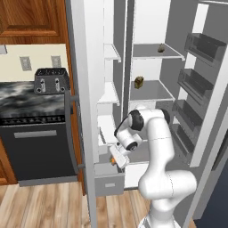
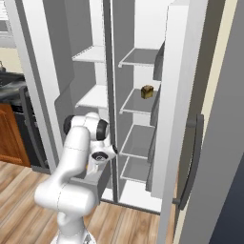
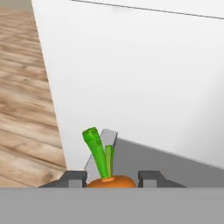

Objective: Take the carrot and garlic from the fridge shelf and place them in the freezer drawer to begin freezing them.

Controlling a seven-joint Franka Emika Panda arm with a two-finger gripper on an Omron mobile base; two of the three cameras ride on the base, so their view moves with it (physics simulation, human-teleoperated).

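Carrot (image 3: 108,177) sits clamped between the hand's (image 3: 112,179) fingertips above the freezer drawer (image 1: 108,180).

Smooth matt plastic inside, grained wood outside.
The freezer drawer (image 1: 108,179) looks matt grey plastic; the carrot (image 3: 110,180) above it is smooth and waxy. Left of the drawer: planked wood floor (image 1: 44,205), varnished wood cabinet (image 1: 31,20), brushed-metal toaster (image 1: 51,80).
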